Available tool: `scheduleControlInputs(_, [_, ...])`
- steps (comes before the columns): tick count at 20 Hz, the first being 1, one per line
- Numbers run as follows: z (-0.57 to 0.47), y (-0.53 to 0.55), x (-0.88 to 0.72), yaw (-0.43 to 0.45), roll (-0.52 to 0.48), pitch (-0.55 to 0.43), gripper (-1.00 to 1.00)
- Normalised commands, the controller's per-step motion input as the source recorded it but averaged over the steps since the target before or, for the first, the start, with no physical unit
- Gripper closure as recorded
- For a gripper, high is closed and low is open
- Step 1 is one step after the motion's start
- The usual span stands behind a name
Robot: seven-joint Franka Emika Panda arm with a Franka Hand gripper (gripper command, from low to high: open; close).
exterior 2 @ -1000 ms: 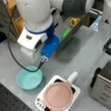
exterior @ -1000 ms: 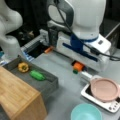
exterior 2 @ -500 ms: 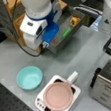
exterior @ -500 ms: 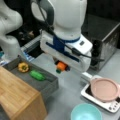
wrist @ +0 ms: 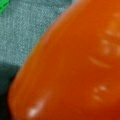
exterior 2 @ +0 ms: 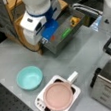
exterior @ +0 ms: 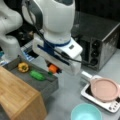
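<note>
An orange vegetable (exterior: pixel 52 69), smooth and rounded, hangs under the white hand of my gripper (exterior: pixel 54 66), which is shut on it. It sits just above the near right end of a grey tray (exterior: pixel 47 86). The same orange vegetable (wrist: pixel 72 65) fills nearly the whole wrist view, with grey tray floor behind it. In a front view the orange vegetable (exterior 2: pixel 52 38) shows as a small patch below the blue wrist part, over the tray (exterior 2: pixel 56 46). A green vegetable (exterior: pixel 37 75) and a yellow pepper (exterior: pixel 23 67) lie in the tray to its left.
A wooden block (exterior: pixel 17 97) stands in front of the tray. A pink pan (exterior: pixel 105 89) rests on a white cooker (exterior 2: pixel 39 102). A teal bowl (exterior: pixel 86 112) sits nearby on the grey table. A dark oven (exterior: pixel 100 42) stands at the right.
The arm has carried the orange vegetable leftward in a front view, from near the pan's side to over the grey tray. Bowl, pan and tray contents stayed put.
</note>
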Motion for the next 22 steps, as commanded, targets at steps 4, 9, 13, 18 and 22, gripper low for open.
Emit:
scheduleControlInputs(4, [-0.42,-0.15,-0.69,0.096,0.032,-0.349,1.00])
scheduleControlInputs(9, [-0.38,-0.14,-0.76,0.106,0.048,-0.385,1.00])
scheduleControlInputs(13, [-0.31,-0.09,-0.68,0.091,0.051,-0.435,1.00])
scheduleControlInputs(18, [-0.19,-0.04,-0.47,0.075,0.028,-0.404,1.00])
scheduleControlInputs(22, [-0.01,0.05,-0.22,0.088,-0.014,-0.280,1.00])
